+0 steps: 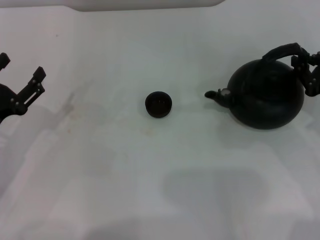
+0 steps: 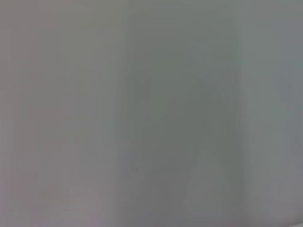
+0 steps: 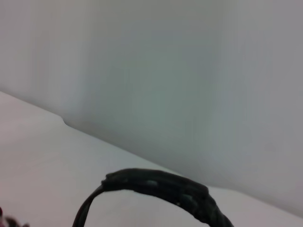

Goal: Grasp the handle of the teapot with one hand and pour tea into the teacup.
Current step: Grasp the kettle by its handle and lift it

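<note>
The matte black teapot (image 1: 267, 95) stands upright on the white table at the right, its short spout (image 1: 212, 94) pointing left toward the teacup. Its arched ribbed handle (image 1: 282, 50) rises over the top and also shows close up in the right wrist view (image 3: 161, 187). My right gripper (image 1: 305, 67) is at the right end of the handle, its fingers closed around it. The small dark teacup (image 1: 159, 104) sits at the table's middle, well left of the spout. My left gripper (image 1: 22, 70) is open and empty at the far left.
The white table (image 1: 160, 175) spreads across the whole view, with its far edge (image 1: 150, 7) at the top. The left wrist view shows only a plain grey surface.
</note>
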Available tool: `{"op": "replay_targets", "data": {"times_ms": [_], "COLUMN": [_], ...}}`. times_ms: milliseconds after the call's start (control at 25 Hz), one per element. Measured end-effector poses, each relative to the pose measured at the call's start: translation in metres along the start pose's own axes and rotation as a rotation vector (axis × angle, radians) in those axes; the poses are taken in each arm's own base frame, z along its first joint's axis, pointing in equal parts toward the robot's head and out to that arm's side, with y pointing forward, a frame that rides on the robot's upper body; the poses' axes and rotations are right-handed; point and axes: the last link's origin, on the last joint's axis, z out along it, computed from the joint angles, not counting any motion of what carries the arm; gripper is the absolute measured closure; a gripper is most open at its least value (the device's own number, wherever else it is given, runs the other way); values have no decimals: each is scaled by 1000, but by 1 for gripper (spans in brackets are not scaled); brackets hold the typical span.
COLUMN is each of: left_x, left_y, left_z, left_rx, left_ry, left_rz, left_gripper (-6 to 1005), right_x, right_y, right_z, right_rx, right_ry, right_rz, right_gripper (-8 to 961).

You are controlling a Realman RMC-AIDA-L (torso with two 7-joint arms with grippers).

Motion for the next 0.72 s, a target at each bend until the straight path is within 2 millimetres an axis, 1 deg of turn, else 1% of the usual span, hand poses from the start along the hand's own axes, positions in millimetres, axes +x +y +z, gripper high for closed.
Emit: {"op": "replay_targets", "data": {"times_ms": [80, 280, 560, 720], "left_x": [-1, -4, -6, -8], "left_y": [0, 0, 2, 3], "left_z": [-1, -3, -5, -9], "left_rx": [-2, 6, 1, 6], "left_ry": [-5, -15, -20, -27], "left_rz": [0, -9, -12, -17], "left_gripper": [138, 137, 137, 137], "right_x": [-2, -4, -9, -13], "right_y": [3, 4, 5, 5], "right_z": [1, 4, 6, 7], "right_rx": [-4, -9, -6, -8], "right_ry": [-14, -23, -46, -63], "right_rz": [-16, -38, -38, -29], "right_gripper": [765, 819, 831, 836]}}
